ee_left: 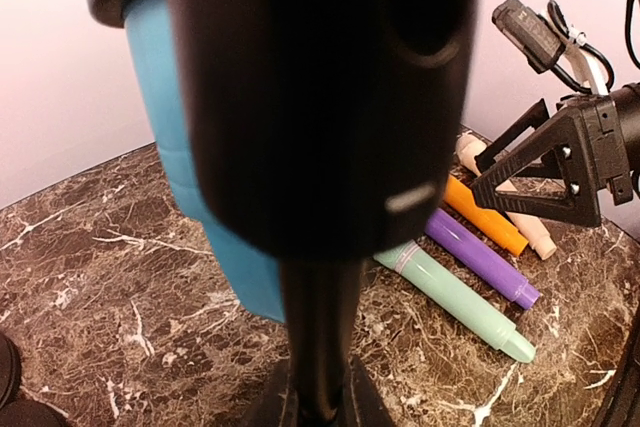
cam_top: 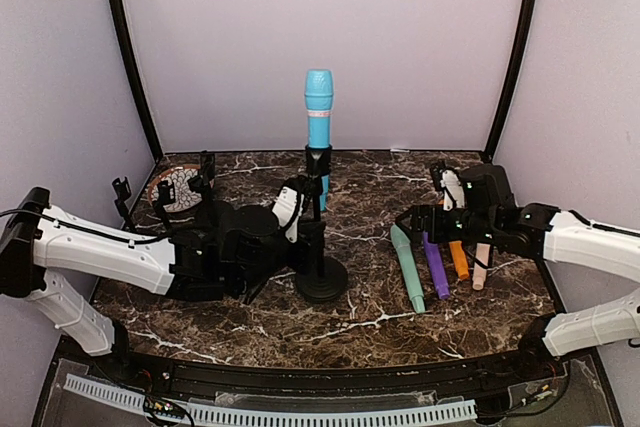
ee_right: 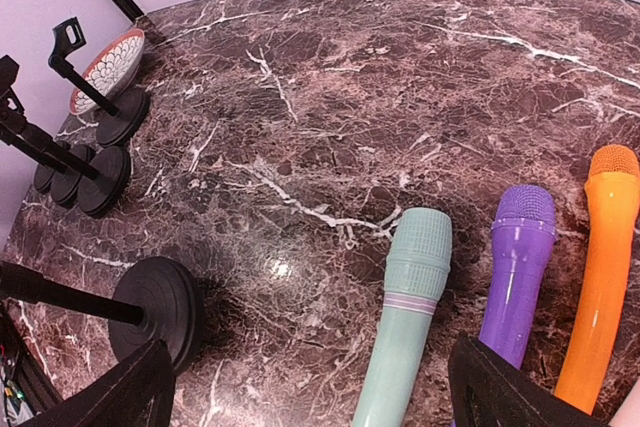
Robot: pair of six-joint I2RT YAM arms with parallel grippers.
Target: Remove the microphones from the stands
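The blue microphone point(cam_top: 318, 112) stands upright in the clip of the black stand point(cam_top: 314, 232), whose round base point(cam_top: 322, 278) rests mid-table. In the left wrist view the microphone's blue body point(ee_left: 170, 147) shows behind the blurred black clip point(ee_left: 320, 97). My left gripper point(cam_top: 298, 215) reaches in from the left and is shut on the stand's pole, its fingers point(ee_left: 262, 399) hugging the pole low down. My right gripper point(cam_top: 446, 209) is open and empty, hovering over the microphones lying on the right, with its fingers point(ee_right: 135, 392) spread wide. The stand's base also shows in the right wrist view point(ee_right: 160, 302).
Mint green point(cam_top: 407, 267), purple point(cam_top: 434, 265), orange point(cam_top: 458, 259) and beige point(cam_top: 481, 265) microphones lie side by side at the right. A patterned bowl point(cam_top: 178, 187) and several empty small stands point(ee_right: 95, 162) sit at the back left. Purple walls enclose the table.
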